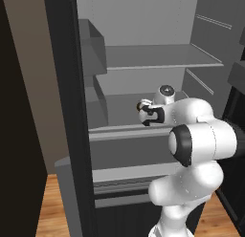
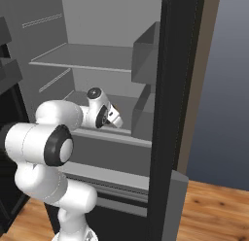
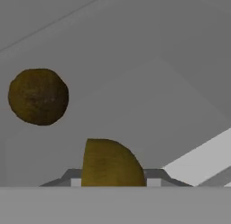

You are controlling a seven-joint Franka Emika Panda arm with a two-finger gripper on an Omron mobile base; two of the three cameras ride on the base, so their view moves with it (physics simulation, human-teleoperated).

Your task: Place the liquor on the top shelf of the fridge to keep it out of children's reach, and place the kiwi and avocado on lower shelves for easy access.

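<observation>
My gripper [image 1: 143,109] [image 2: 118,121] reaches into the open black fridge [image 1: 67,88], low over the lower shelf [image 1: 119,103] [image 2: 127,105] with the raised front lip. It is shut on the avocado [image 3: 113,164], a yellow-olive oval that rises at the bottom of the hand view and hides the fingertips. The kiwi [image 3: 38,96], a brown ball, rests on the grey shelf floor ahead of the hand, apart from the avocado. The thin flat top shelf [image 1: 158,57] [image 2: 92,58] spans the fridge above my hand. The liquor is out of view.
Grey door bins [image 1: 91,42] [image 2: 146,50] jut from the open door beside the shelves. Drawer fronts [image 1: 127,152] [image 2: 112,155] lie under the lower shelf. My own elbow [image 1: 201,140] bulks in front of the fridge. The floor [image 2: 214,211] is wood.
</observation>
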